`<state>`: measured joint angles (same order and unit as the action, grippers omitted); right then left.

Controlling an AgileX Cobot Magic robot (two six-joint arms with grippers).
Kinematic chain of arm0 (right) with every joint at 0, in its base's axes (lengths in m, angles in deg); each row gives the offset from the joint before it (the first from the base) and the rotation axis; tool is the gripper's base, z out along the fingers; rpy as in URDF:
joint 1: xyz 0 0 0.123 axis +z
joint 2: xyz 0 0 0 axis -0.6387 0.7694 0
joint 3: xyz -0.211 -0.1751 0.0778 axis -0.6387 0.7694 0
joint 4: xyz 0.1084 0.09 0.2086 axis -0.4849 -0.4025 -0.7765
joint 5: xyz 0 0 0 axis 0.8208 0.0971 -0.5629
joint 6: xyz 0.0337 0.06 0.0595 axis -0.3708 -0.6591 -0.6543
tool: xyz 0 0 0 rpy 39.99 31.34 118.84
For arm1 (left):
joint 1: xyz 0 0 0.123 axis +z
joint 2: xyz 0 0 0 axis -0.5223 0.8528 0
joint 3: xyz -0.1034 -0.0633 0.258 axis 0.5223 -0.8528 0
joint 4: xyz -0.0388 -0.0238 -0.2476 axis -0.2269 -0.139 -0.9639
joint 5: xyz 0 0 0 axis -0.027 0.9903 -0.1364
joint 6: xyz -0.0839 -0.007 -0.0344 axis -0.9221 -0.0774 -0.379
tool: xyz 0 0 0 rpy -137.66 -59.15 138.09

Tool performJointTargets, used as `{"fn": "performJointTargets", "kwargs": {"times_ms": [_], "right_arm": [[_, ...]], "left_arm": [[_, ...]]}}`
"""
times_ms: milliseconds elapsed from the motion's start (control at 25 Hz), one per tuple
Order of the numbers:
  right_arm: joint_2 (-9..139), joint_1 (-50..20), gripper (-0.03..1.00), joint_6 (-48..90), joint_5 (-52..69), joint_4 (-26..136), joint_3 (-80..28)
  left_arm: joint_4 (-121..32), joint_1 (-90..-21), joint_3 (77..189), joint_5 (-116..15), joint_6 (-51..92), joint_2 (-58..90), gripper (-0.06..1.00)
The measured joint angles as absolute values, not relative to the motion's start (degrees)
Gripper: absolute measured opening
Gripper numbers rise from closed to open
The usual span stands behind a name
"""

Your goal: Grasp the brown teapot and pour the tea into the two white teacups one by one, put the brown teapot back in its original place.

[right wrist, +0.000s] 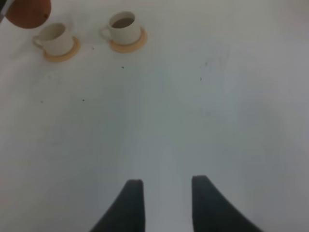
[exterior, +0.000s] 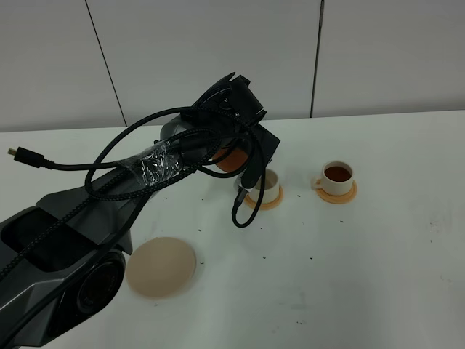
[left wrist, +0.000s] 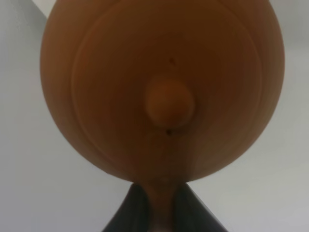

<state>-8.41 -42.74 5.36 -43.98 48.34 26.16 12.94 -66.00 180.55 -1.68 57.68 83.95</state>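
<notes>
We clench the brown teapot (exterior: 231, 158) in our left gripper (left wrist: 161, 215), aloft beside the unfilled teacup (exterior: 270, 185); the other teacup (exterior: 336, 185) is filled, so next, we judge, the pot must tip over the unfilled one; right gripper (right wrist: 166, 203) gapes empty

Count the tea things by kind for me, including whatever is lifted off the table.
brown teapot: 1
white teacups: 2
orange saucers: 2
beige coaster: 1
Total: 6
</notes>
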Motion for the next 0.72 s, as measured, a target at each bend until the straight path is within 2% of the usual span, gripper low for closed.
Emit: {"fn": "performJointTargets", "kwargs": {"times_ms": [720], "right_arm": [[-8.4,-42.7,0.24,5.4,-44.0,48.3,26.2]], "left_arm": [[12.9,-66.0,180.5,0.0,64.2,83.9,0.17]]}}
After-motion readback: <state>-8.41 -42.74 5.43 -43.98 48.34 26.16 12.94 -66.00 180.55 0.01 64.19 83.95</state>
